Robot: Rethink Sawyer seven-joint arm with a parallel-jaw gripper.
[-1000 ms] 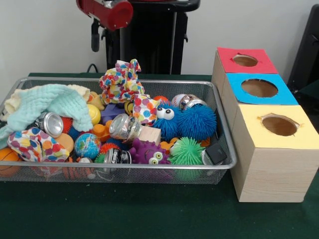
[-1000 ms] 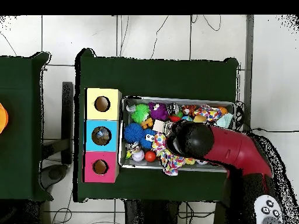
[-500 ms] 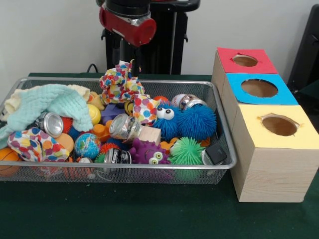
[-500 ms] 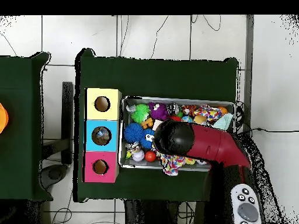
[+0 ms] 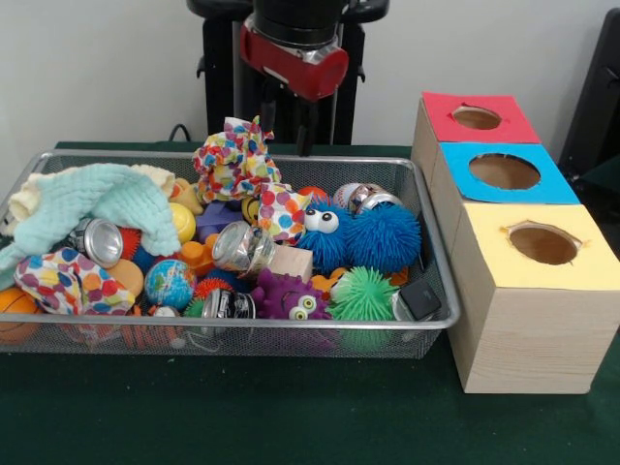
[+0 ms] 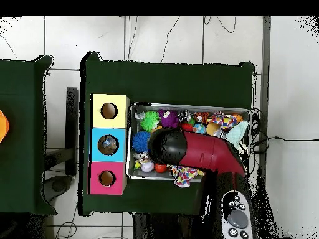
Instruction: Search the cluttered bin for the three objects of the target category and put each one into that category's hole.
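Front view: tool (image 5: 286,121) above bin's (image 5: 242,334) far rim.

Over 1 second, my red and black arm (image 5: 294,46) swings across the cluttered wire mesh bin (image 5: 438,254) toward the 3 coloured-top wooden boxes (image 5: 513,242).

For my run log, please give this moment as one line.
gripper: empty, open, above far side of wire mesh bin | fuzzy blue toy with eyes: in bin | wooden three-hole box: beside bin
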